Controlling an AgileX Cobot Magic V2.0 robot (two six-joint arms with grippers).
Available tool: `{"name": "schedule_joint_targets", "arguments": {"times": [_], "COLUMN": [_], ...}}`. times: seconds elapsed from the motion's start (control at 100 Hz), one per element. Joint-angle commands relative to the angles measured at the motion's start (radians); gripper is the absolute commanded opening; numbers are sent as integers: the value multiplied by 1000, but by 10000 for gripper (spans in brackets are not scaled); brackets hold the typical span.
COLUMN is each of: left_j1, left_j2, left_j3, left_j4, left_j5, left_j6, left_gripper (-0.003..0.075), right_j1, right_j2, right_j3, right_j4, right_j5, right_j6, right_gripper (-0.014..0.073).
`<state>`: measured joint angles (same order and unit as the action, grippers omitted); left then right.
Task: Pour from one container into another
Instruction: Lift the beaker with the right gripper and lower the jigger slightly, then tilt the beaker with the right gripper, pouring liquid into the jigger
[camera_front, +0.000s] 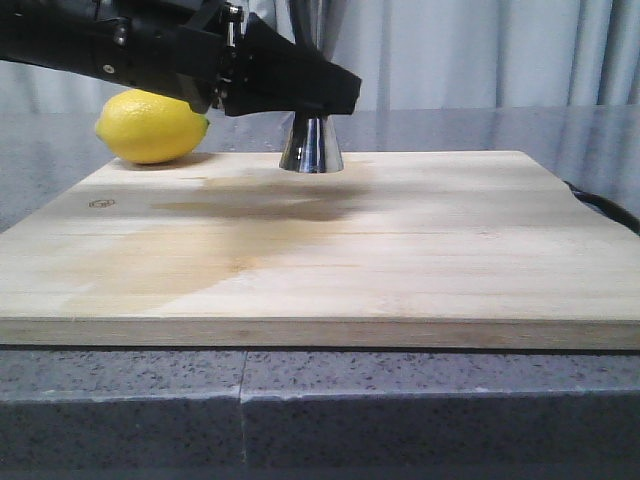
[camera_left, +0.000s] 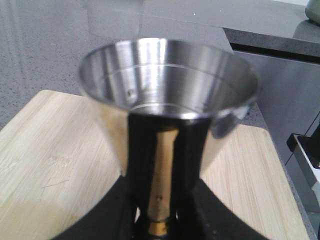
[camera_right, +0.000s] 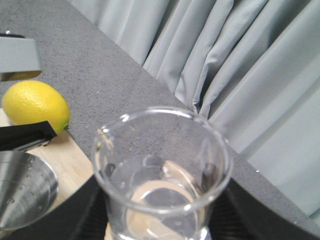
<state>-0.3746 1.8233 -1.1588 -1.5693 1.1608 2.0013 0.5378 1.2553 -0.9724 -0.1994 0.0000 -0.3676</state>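
The steel jigger (camera_left: 167, 75) is held upright above the wooden board (camera_front: 400, 250), its base (camera_front: 312, 148) showing under my left gripper (camera_front: 318, 95). In the left wrist view the left gripper (camera_left: 157, 220) is shut on the jigger's narrow brass-banded waist, a black finger on each side. My right gripper (camera_right: 160, 222) is shut on the clear glass beaker (camera_right: 160, 200), held tilted with its rim toward the jigger (camera_right: 22, 192). The beaker sits higher than the jigger's rim and beside it. The right gripper does not show clearly in the front view.
A yellow lemon (camera_front: 152, 127) lies at the board's far left corner, just beyond the left arm. A grey speckled counter (camera_front: 320, 400) carries the board, and grey curtains (camera_right: 240, 60) hang behind. A dark cable (camera_front: 605, 210) runs off the board's right edge.
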Motion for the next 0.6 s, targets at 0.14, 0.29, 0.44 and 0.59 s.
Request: {"name": "schedule_joint_targets", "arguments": {"times": [0.14, 0.29, 0.44, 0.59], "left_j1": [-6, -19, -32, -32], "left_j2": [-55, -55, -55, -55], "left_j3": [-29, -29, -29, -29], "left_j4": [-70, -70, -70, -70], "left_j5": [107, 107, 107, 107], "left_j6": [-8, -8, -8, -8], "left_gripper": [-19, -19, -19, -19], "right_j1": [29, 59, 66, 66], "right_j2": [-34, -34, -34, -34], "right_j3": [-56, -56, -56, -56], "right_j4": [-144, -195, -215, -261], "right_j5": [-38, -33, -33, -24], "right_j6": [-9, -9, -9, -9], "right_gripper": [206, 206, 206, 206]}}
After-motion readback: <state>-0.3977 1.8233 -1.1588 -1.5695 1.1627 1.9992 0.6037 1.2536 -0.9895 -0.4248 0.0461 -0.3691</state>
